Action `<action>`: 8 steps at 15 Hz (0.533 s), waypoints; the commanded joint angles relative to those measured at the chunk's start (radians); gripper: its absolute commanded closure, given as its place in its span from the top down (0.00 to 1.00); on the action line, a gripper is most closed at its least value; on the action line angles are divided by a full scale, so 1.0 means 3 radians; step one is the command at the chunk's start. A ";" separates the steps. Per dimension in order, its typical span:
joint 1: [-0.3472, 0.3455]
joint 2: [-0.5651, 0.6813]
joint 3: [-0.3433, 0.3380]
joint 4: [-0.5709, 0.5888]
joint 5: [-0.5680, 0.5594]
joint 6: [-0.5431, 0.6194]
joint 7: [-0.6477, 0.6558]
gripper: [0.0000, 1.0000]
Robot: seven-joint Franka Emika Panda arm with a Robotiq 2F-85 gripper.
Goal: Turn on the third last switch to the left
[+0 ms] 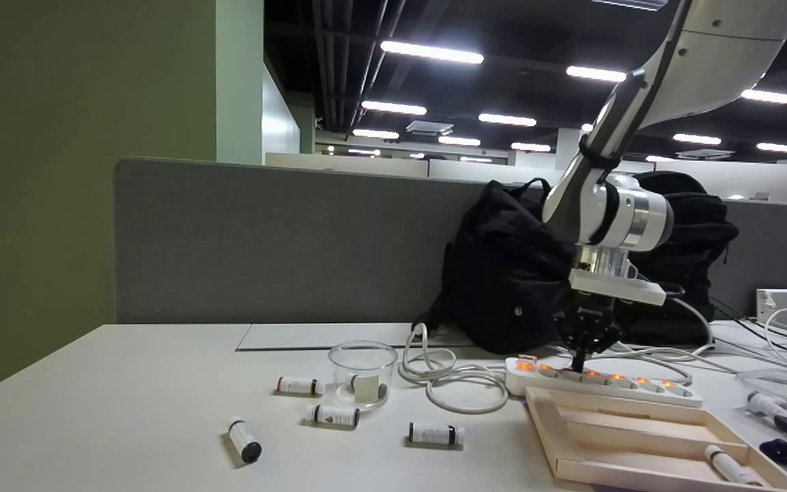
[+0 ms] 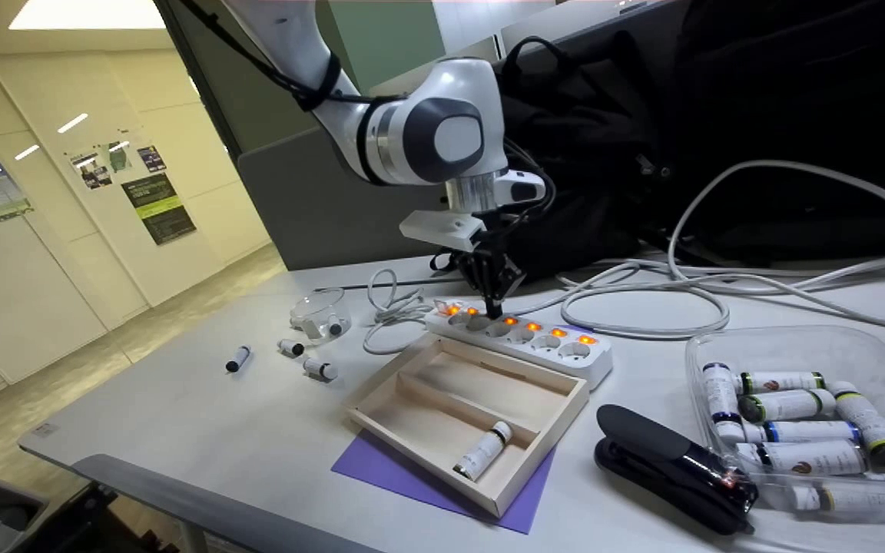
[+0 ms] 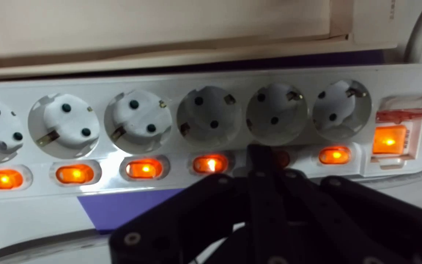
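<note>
— Where to find the dim switch [image 3: 282, 159]?
— On the power strip [image 3: 174, 146], third from right in the wrist view, partly behind the jaws.
— Holding anything?
— Nothing; closed together. Touching the switch or not: cannot tell.
— Outward?
— Note, beside the strip, a wooden tray [image 2: 488, 376] on the bench [image 2: 258, 430].

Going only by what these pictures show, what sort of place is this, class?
Probably an open-plan office: a grey partition stands along the back of the white desk, and strip lights hang overhead beyond it.
</note>
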 commanded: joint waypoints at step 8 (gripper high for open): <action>0.0120 0.0392 -0.0118 0.0305 -0.0170 -0.0281 0.0006 0.00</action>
